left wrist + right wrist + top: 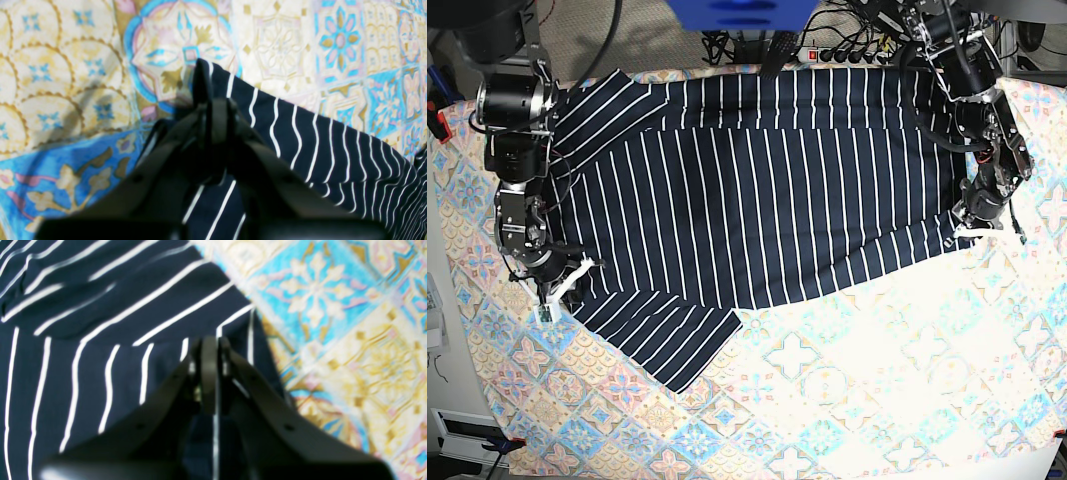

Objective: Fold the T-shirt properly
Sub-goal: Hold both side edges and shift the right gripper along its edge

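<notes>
The dark navy pinstriped T-shirt lies spread across the back half of the table, with one sleeve pointing toward the front. My left gripper sits at the shirt's right edge. In the left wrist view this gripper is shut, pinching a raised corner of the T-shirt. My right gripper is at the shirt's left edge. In the right wrist view its fingers stand closed together on the hem of the T-shirt, and striped fabric shows between them.
A pastel tile-patterned cloth covers the table under the shirt and also shows in the left wrist view and the right wrist view. A power strip with cables runs behind the table's back edge. A blue object hangs at the top centre.
</notes>
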Robot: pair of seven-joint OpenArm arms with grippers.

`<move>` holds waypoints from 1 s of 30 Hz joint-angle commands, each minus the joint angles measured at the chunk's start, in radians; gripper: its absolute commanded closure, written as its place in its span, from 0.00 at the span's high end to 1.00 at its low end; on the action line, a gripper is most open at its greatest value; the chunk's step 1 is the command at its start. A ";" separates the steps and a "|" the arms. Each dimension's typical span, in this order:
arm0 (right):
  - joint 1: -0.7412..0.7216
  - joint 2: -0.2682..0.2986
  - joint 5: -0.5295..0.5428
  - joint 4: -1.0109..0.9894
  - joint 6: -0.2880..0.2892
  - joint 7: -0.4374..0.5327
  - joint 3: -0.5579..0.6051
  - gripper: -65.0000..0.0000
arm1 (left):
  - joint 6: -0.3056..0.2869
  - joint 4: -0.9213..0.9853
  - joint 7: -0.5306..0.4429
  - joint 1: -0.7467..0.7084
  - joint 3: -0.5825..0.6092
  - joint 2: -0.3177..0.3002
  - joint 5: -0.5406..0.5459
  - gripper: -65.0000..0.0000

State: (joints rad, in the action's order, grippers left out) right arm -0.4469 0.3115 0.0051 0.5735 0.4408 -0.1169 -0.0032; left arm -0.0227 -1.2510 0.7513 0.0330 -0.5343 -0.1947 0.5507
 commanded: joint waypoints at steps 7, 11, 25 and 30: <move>-0.054 0.027 0.012 -0.030 -0.004 0.035 -0.005 0.43 | -0.004 -0.020 -0.013 -0.003 -0.004 -0.015 0.007 0.00; -0.054 0.030 0.012 -0.031 -0.004 0.035 -0.005 0.54 | -0.007 -0.020 -0.013 -0.008 -0.004 -0.015 0.009 0.00; -0.048 0.042 0.009 -0.134 0.003 0.067 0.004 0.53 | -0.007 -0.020 -0.011 -0.009 -0.004 -0.015 0.062 0.00; -0.046 0.042 0.009 -0.134 0.003 0.066 0.004 0.27 | -0.007 -0.022 -0.011 -0.021 -0.004 -0.015 0.062 0.00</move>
State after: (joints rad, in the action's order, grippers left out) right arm -0.4675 0.3378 0.0063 0.4263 0.4416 -0.0723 0.0002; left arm -0.0238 -1.2530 0.7517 0.0048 -0.5343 -0.1944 0.6056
